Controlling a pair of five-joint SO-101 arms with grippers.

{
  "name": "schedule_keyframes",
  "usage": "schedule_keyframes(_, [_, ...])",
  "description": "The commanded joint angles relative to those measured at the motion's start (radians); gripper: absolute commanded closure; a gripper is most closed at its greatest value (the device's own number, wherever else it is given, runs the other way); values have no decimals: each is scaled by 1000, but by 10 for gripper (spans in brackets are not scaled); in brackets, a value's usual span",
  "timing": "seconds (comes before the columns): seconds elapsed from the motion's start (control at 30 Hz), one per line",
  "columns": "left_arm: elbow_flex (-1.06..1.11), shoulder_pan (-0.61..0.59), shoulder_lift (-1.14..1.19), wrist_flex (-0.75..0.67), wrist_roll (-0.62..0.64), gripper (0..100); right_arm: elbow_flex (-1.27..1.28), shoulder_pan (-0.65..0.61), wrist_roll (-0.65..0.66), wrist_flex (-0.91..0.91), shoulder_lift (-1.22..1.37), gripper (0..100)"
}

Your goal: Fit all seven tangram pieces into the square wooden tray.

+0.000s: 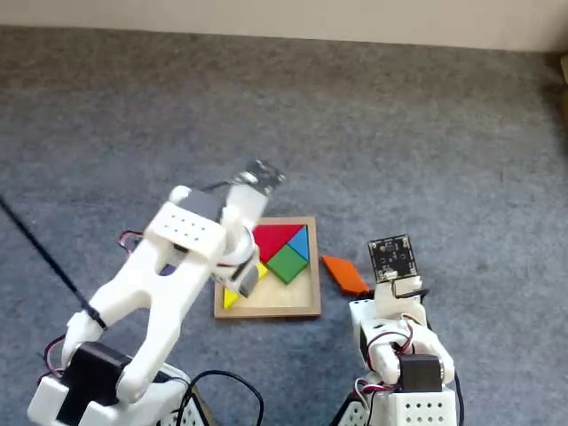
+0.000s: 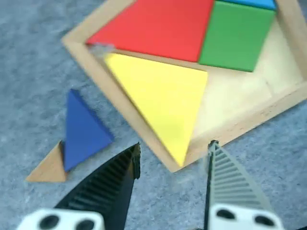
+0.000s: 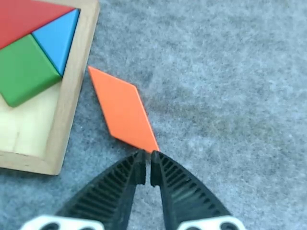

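Filling is partway: left gripper (image 2: 173, 146) gapes over the yellow triangle (image 2: 160, 93) in the tray (image 2: 79, 50); right gripper (image 3: 147, 160), pinched empty, must open for the orange parallelogram (image 3: 122, 110).

the high view looks steeply down on the table (image 1: 426, 115) from above the arms' bases. the wrist views sit low and close, facing down past the left end effector (image 2: 173, 145) and the right end effector (image 3: 146, 165). all three share the wooden tray (image 1: 266, 311).
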Motion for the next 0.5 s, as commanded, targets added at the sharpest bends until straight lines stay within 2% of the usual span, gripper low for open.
schedule_keyframes(0.0, [16,44,-33,-69,-3,770,120,15,9,4,-16,964])
schedule_keyframes(0.47, [163,44,-33,-250,-2,770,120,15,9,2,-16,964])
